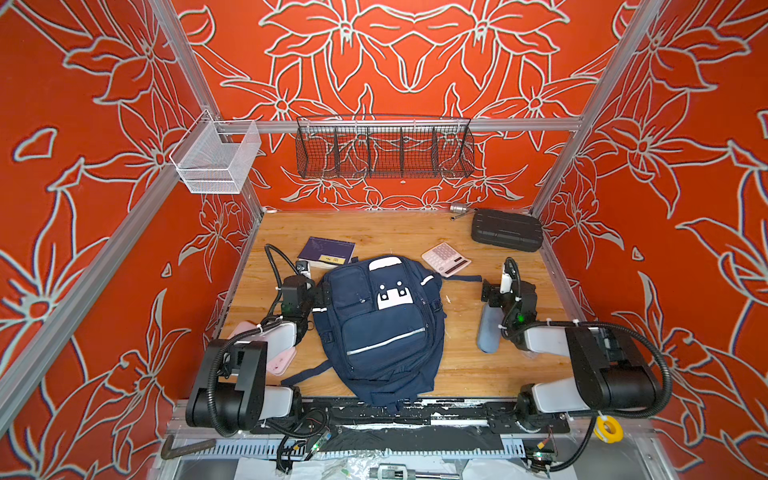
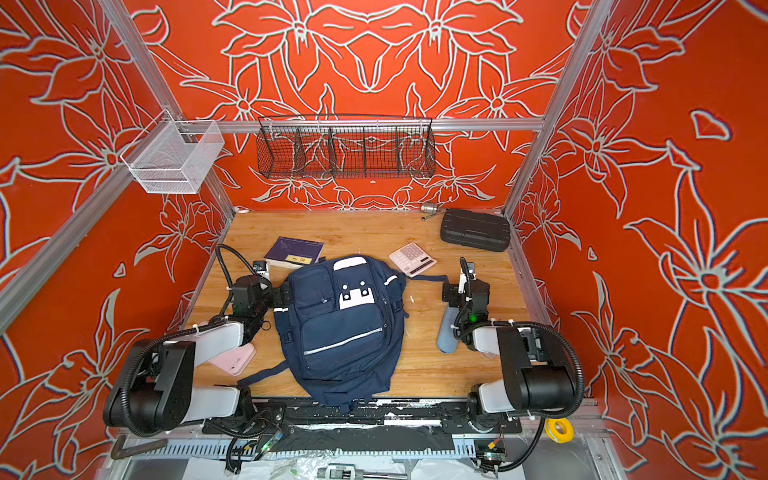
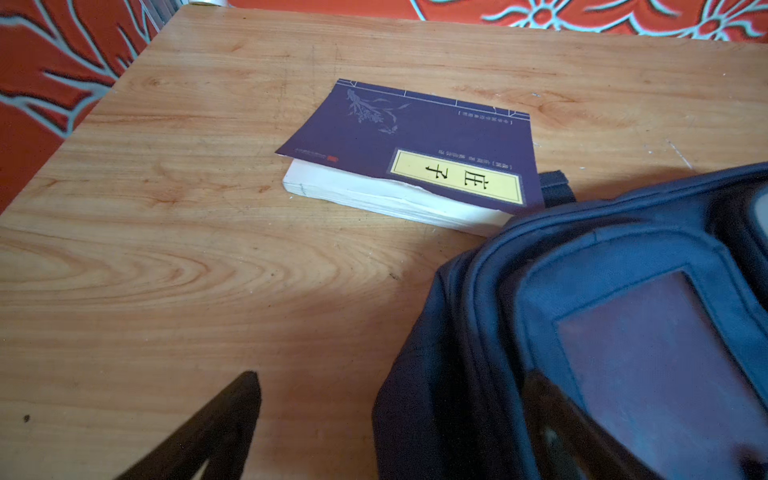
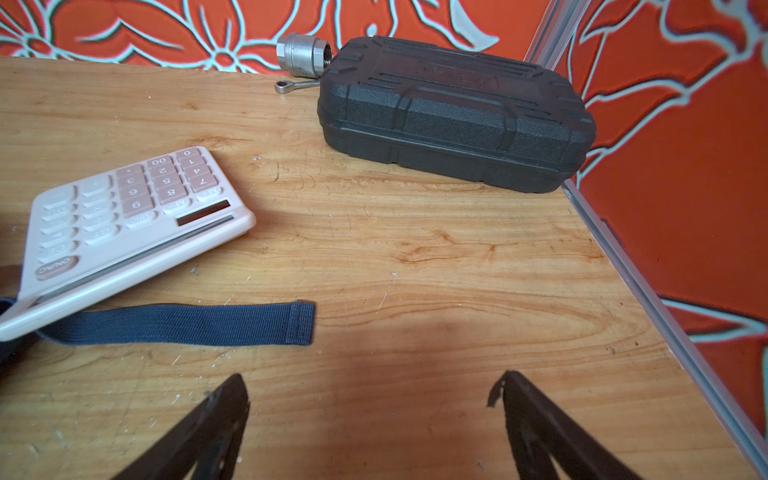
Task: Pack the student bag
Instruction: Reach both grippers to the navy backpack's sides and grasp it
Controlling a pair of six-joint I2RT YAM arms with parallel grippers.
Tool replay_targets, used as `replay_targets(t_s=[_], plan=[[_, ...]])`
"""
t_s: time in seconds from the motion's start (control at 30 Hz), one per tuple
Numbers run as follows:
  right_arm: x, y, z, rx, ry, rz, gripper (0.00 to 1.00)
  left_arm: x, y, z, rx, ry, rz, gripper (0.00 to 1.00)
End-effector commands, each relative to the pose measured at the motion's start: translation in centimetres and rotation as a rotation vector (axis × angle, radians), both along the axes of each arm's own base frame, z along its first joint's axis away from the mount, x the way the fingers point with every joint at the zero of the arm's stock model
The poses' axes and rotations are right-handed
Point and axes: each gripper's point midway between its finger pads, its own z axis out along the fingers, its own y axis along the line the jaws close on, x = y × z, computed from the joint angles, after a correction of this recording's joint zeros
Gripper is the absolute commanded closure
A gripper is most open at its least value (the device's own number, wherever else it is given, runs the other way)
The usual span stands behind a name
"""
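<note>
Left fingers (image 3: 208, 428) spread, empty, beside student bag (image 1: 382, 328); right fingers (image 4: 540, 424) spread, empty; book (image 1: 326, 251), calculator (image 1: 445, 258) flank it.

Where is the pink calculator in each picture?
Top view: pink calculator just behind the student bag, right side.
Top view: same spot.
Left wrist: not there.
Right wrist: next to the bag's blue strap, near the black case.
Shared landmark: that blue strap.

student bag (image 1: 380, 328) | navy backpack, white patch, reflective stripes | flat, front up | table centre
</note>
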Motion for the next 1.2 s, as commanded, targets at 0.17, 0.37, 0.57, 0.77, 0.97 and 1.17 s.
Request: replay_targets(t_s=[0.17, 0.37, 0.57, 0.77, 0.97, 1.17], plan=[[0.1, 2.8, 3.0, -0.019, -0.011, 0.145, 0.11, 0.0, 0.8, 2.0, 0.023, 0.006, 0.078, 0.02], [-1.3, 9.5, 8.3, 0.197, 0.143, 0.423, 0.16, -3.1, -2.7, 4.5, -0.099, 0.305, 0.138, 0.0], [-5.4, 16.4, 6.9, 0.345, 0.377, 0.602, 0.17, -7.0, -6.8, 3.0, -0.331, 0.503, 0.189, 0.03], [-6.2, 19.1, 4.5, 0.477, 0.47, 0.605, 0.15, -9.4, -7.8, -1.9, -0.461, 0.634, 0.283, 0.03], [-6.3, 20.3, 0.2, 0.544, 0.623, 0.587, 0.15, -7.9, -8.9, -4.4, -0.443, 0.704, 0.242, 0.03], [-6.8, 22.0, -2.2, 0.615, 0.747, 0.62, 0.28, -7.3, -9.5, -6.1, -0.426, 0.756, 0.204, 0.25]])
